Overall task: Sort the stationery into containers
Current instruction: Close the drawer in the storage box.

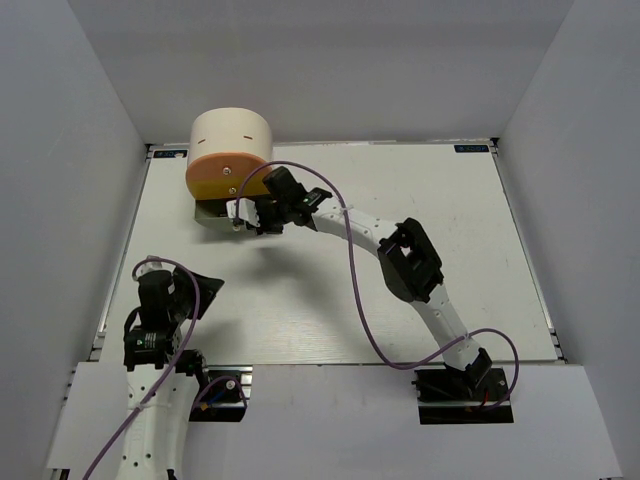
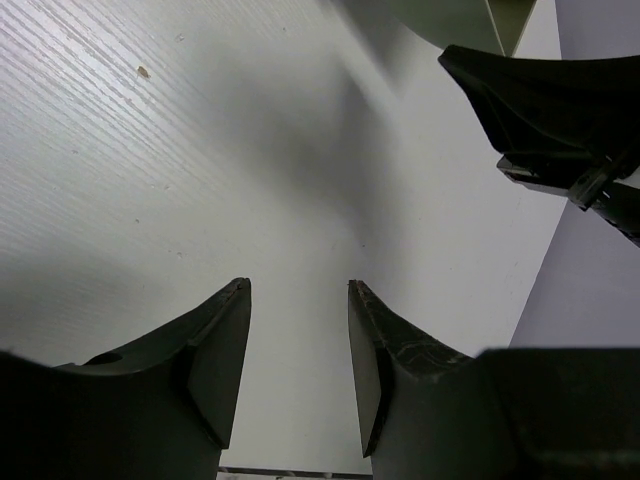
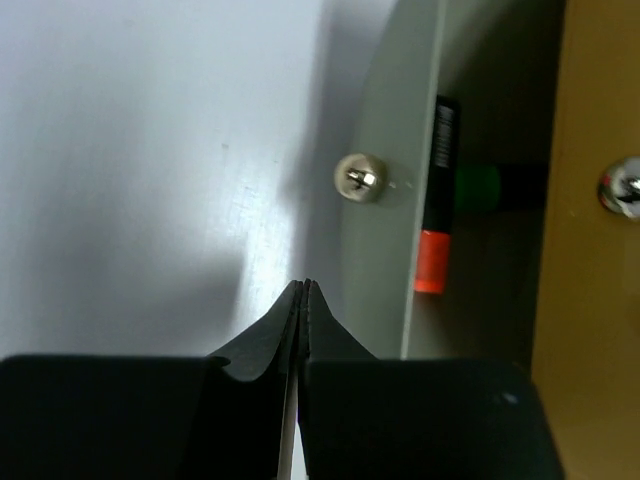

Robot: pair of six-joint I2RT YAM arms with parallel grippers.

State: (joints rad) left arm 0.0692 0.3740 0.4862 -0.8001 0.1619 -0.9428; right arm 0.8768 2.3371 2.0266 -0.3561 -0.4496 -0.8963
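The cream round cabinet (image 1: 231,131) stands at the far left with an orange drawer (image 1: 224,167), a yellow drawer (image 1: 212,187) and a darker lowest drawer (image 1: 211,213) pulled partly out. My right gripper (image 1: 249,219) is shut and empty, its tips (image 3: 303,286) just short of the lowest drawer's grey front (image 3: 398,230), below its knob (image 3: 361,177). Inside that drawer lie black markers, one with an orange cap (image 3: 431,262) and one with a green cap (image 3: 476,185). My left gripper (image 1: 207,284) is open and empty over bare table (image 2: 298,286). The other stationery is out of view.
The yellow drawer front (image 3: 588,300) with its knob (image 3: 622,185) sits above the open drawer. White walls close in the table (image 1: 400,300) on three sides. The right arm (image 1: 412,262) stretches diagonally across the table; part of it shows in the left wrist view (image 2: 560,110).
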